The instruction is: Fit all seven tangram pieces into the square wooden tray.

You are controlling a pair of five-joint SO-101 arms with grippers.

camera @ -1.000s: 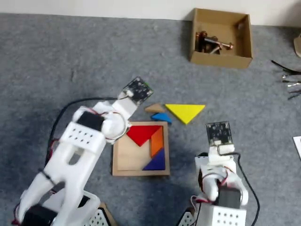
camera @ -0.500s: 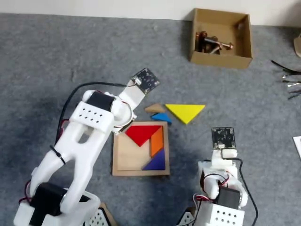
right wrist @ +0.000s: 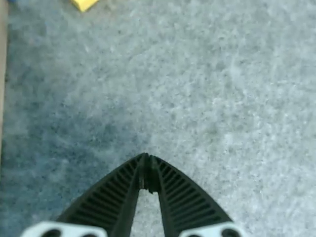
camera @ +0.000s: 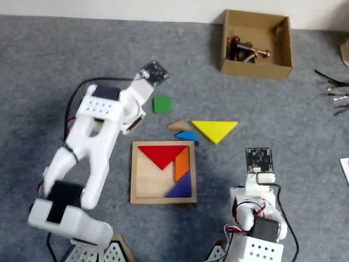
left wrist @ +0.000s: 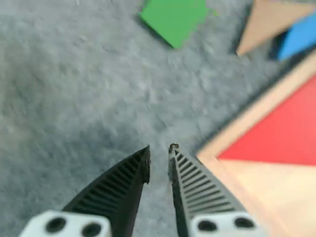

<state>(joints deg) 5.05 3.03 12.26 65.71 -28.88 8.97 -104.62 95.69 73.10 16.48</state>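
High view: tray (camera: pixel 148 184) sits centre frame with three pieces in: red triangle (camera: pixel 162 154), orange piece (camera: pixel 181 164), purple piece (camera: pixel 181 187). Four are out, above it: green square (camera: pixel 162 105), tan piece (camera: pixel 179 125), blue piece (camera: pixel 187 136), yellow triangle (camera: pixel 214 130). Left wrist: left gripper (left wrist: pixel 159 150) slightly ajar, empty, over carpet (left wrist: pixel 74 98) by the tray edge. Right wrist: right gripper (right wrist: pixel 147 159) closed, empty. I'd call it 3/7 done.

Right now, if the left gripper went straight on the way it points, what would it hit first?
Likely the grey carpet ahead of the left gripper, which tilts down at it; skimming above that, the green square piece lies next in line. Depth is unclear.
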